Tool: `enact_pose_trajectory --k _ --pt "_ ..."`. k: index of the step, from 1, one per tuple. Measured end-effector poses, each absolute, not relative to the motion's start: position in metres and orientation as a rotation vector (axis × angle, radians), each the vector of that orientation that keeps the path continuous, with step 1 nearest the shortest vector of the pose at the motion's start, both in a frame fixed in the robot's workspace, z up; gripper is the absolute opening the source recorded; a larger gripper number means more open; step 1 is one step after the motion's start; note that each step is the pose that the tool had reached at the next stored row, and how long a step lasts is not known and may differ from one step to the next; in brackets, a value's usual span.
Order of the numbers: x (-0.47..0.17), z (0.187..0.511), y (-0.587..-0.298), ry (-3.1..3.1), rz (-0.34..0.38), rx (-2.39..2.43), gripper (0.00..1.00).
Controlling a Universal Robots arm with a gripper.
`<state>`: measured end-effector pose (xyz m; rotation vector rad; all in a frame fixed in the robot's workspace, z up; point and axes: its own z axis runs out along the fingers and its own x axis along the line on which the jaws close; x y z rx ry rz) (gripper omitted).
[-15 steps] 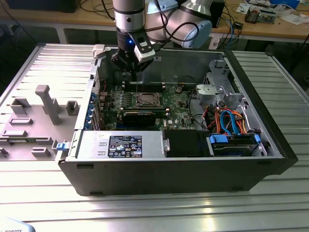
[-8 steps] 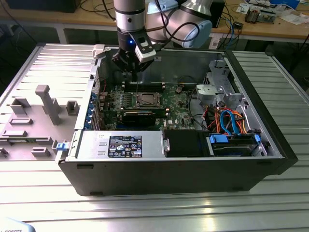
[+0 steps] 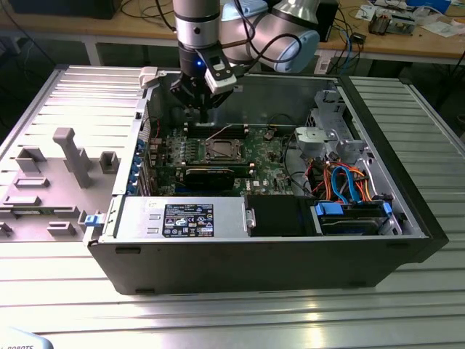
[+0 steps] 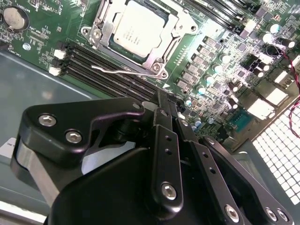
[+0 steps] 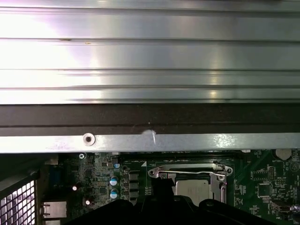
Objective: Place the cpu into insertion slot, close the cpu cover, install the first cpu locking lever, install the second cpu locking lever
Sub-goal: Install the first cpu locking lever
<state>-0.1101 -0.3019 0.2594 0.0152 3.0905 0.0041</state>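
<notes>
The cpu [image 4: 139, 27] lies flat in the insertion slot [image 3: 221, 150] on the green board, silver face up. The cpu cover [image 4: 180, 21] is folded down around it, framing the chip. A thin silver locking lever [image 4: 123, 70] stands raised at a slant from a corner of the socket, its bent handle sticking out free. My gripper [image 4: 165, 101] hangs above the board just beside that lever, and its black fingers [image 4: 159, 140] are together with nothing between them. In the exterior view my gripper [image 3: 197, 107] is above the back edge of the board, behind the socket. The first wrist view shows the cpu [image 5: 193, 190] below a lever bar [image 5: 187, 172].
Black memory slots [image 4: 103, 65] run beside the socket, and a coin battery [image 4: 14, 18] sits further off. A drive cage with orange and blue cables [image 3: 341, 182] fills the case at the exterior view's right. The power supply [image 3: 182, 218] sits in front. The case wall [image 5: 150, 140] is close.
</notes>
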Motion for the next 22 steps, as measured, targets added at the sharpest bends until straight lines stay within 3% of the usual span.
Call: enact_pose_trajectory --k 22 --pt "-0.086 0.239 -0.304 3.090 0.026 0.005 0.11"
